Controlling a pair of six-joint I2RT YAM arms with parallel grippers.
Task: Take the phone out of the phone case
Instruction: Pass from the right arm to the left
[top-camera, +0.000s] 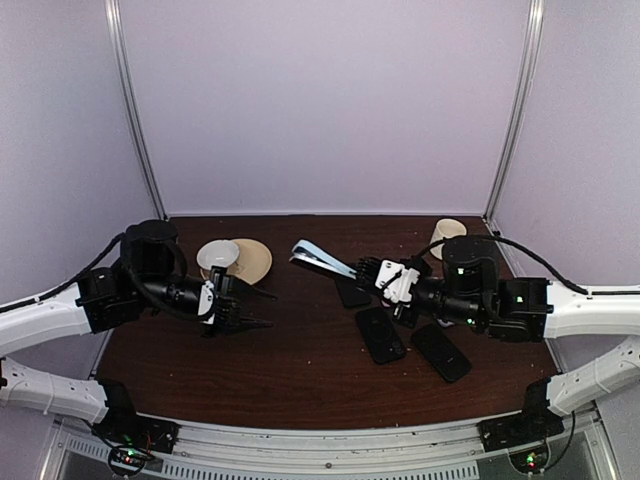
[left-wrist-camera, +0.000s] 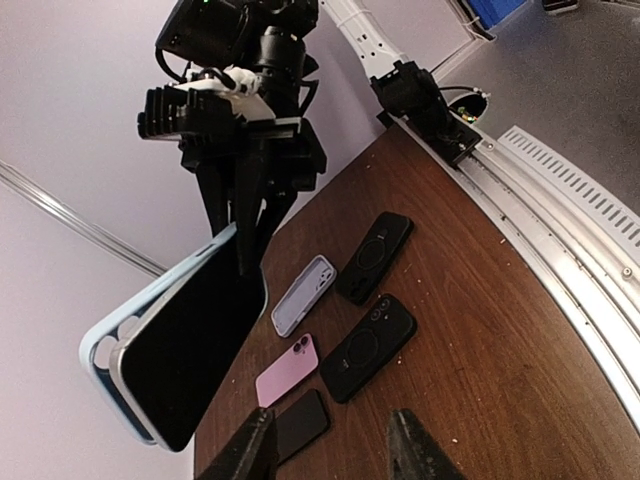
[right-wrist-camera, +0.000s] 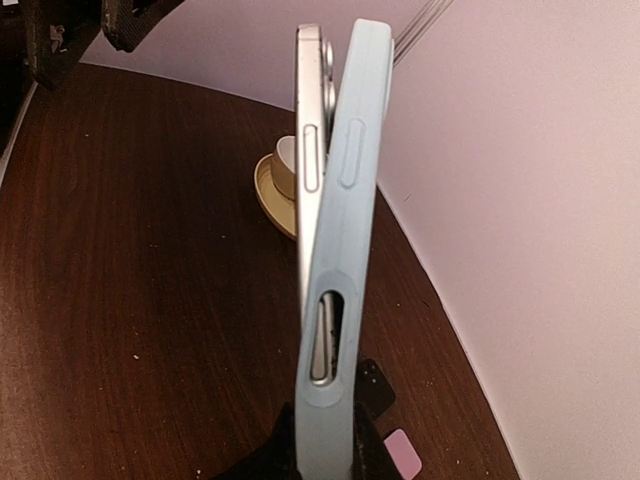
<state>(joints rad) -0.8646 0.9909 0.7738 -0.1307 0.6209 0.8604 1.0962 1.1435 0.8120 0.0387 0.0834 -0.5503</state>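
Case (right-wrist-camera: 335, 300), phone (right-wrist-camera: 308, 150) partly out, mostly hides the right gripper (left-wrist-camera: 245, 240) clamping its end. Left gripper (left-wrist-camera: 335, 445) stands half open, empty. Spare phones (top-camera: 381, 335) lie at four o'clock.

Left hand (top-camera: 262, 310) raised, fingers apart; right hand (top-camera: 358, 270) about as high, clamped shut.

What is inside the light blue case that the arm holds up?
A phone. Its camera end stands clear of the case; lower down it sits inside. The right gripper covers the bottom end, so that part cannot be seen.
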